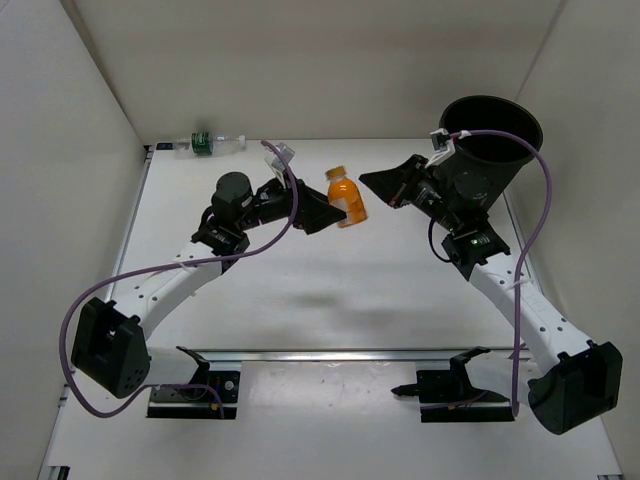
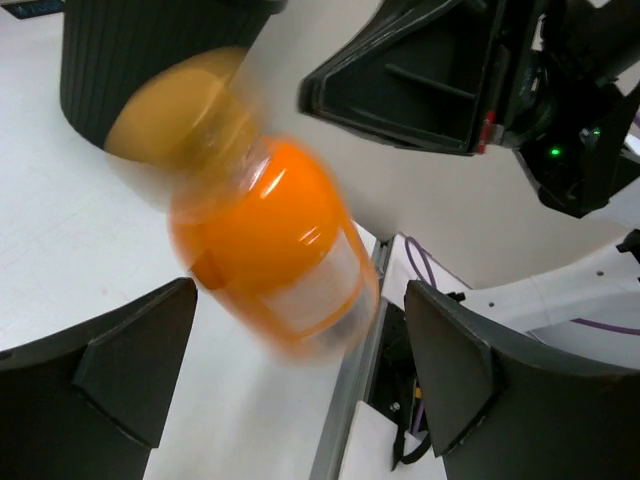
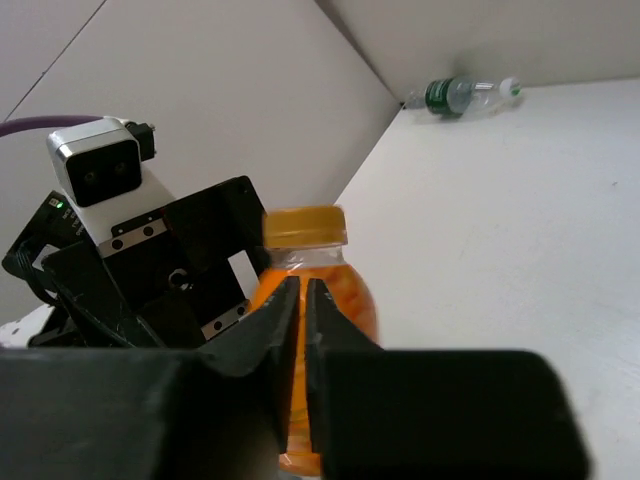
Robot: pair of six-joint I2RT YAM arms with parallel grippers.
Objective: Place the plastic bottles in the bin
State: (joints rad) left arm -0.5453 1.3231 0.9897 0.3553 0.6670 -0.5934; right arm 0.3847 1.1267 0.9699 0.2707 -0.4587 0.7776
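Left gripper [image 2: 300,300] fills the bottom of its wrist view, fingers [image 2: 130,370] spread wide. The orange bottle [image 2: 270,240] sits in the gap between them, touching neither as far as I can see (it's motion-blurred, so can't tell if it rests on the bench [image 1: 330,300] or is off it). Right gripper [image 3: 302,290] is pressed nearly together, only a slit between the fingers, pinching nothing; the orange bottle is just beyond its tips. From above, both grippers point at that bottle from opposite sides, mid-bench, apart from the bin [image 1: 487,172] at the far right. A green-label bottle [image 1: 205,145] lies on its side at the far left edge by the wall, well apart from both arms.

Progress: no bottle in view is in the bin. Bin interior is dark from above, so its contents can't be told. Left to do, in my reading: get a firm hold on the orange bottle, carry it right and drop it over the rim, then fetch the green-label one from across the bench. Looks early or mid-task at best.
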